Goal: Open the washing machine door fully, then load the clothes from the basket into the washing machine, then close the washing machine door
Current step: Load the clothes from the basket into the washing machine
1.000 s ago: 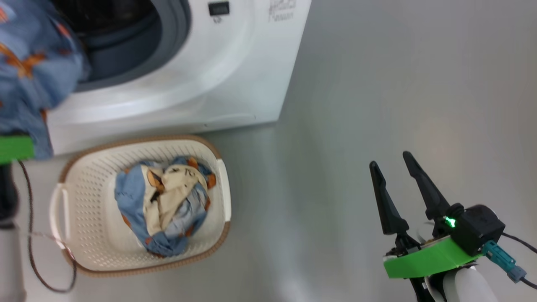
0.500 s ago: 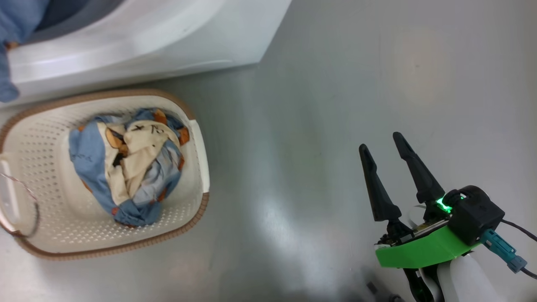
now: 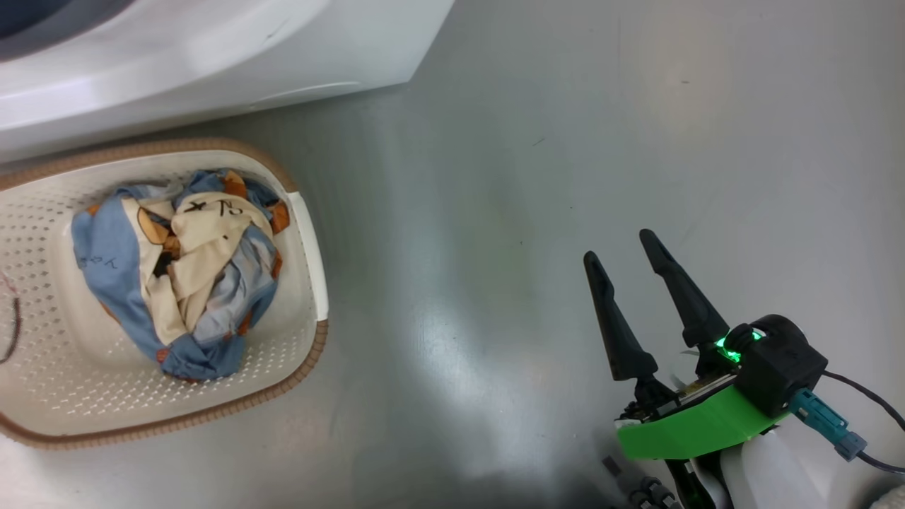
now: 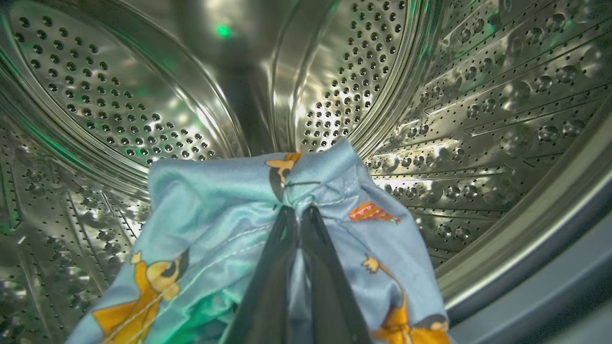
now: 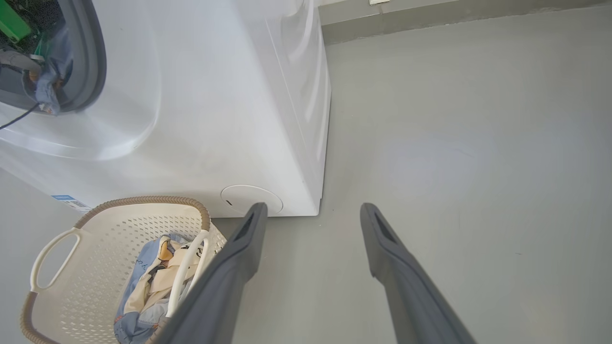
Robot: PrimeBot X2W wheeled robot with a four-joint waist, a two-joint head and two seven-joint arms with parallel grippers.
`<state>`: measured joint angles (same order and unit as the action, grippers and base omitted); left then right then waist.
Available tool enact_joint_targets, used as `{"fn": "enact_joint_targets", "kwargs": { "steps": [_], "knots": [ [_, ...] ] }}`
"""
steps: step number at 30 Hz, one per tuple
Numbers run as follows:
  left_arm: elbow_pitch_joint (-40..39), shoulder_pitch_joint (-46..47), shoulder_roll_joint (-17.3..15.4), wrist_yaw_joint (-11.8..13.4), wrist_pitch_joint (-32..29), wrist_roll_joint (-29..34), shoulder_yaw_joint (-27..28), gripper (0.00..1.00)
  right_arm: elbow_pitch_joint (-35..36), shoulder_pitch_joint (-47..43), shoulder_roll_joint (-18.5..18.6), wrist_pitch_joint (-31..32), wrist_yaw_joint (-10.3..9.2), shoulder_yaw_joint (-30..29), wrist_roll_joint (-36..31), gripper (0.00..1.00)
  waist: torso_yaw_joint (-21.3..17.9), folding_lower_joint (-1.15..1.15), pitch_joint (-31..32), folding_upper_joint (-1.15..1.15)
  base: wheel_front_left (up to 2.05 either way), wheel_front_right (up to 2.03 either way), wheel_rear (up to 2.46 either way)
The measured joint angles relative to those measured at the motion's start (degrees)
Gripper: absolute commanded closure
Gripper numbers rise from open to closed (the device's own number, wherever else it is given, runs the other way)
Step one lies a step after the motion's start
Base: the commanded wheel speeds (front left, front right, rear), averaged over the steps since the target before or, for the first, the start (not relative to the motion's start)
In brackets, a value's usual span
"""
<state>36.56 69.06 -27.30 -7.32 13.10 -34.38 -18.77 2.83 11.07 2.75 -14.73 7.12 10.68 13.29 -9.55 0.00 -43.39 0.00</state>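
Clothes [image 4: 215, 205] pinched in the left jaws have passed the rim into the drum [image 4: 119, 95]; more wait in the basket [image 3: 42, 367], right jaws spread.

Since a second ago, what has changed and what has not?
The head camera turned, so the washing machine and basket only slid left in its picture. The blue garment, then at the machine's mouth, is now inside the drum, pinched by the shut left end effector. The clothes in the basket stayed put; the right end effector stayed open but moved lower.
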Motion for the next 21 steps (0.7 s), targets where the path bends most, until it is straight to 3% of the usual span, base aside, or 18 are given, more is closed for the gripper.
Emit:
{"fn": "enact_joint_targets", "kwargs": {
  "steps": [9,14,21],
  "knots": [
    [3.98,4.86,-3.46,0.0,-2.94,-2.14,-4.67,1.0,-0.32,-0.04,0.0,0.0,0.0,1.7,0.76,0.0,-1.72,0.0,-0.9,0.0,0.0,0.0,0.0],
    [1.43,7.88,-5.33,0.0,0.68,-1.9,-6.06,1.0,-0.49,-0.04,0.0,0.0,0.01,2.4,1.53,0.0,-2.48,0.0,-1.97,0.0,0.0,0.0,0.0],
    [-7.5,9.25,-6.66,0.0,1.63,2.45,0.05,1.0,-0.42,0.12,-0.02,0.0,0.0,3.25,2.03,0.0,-3.61,0.0,-3.17,0.0,0.0,0.0,0.0]
  ]
}}
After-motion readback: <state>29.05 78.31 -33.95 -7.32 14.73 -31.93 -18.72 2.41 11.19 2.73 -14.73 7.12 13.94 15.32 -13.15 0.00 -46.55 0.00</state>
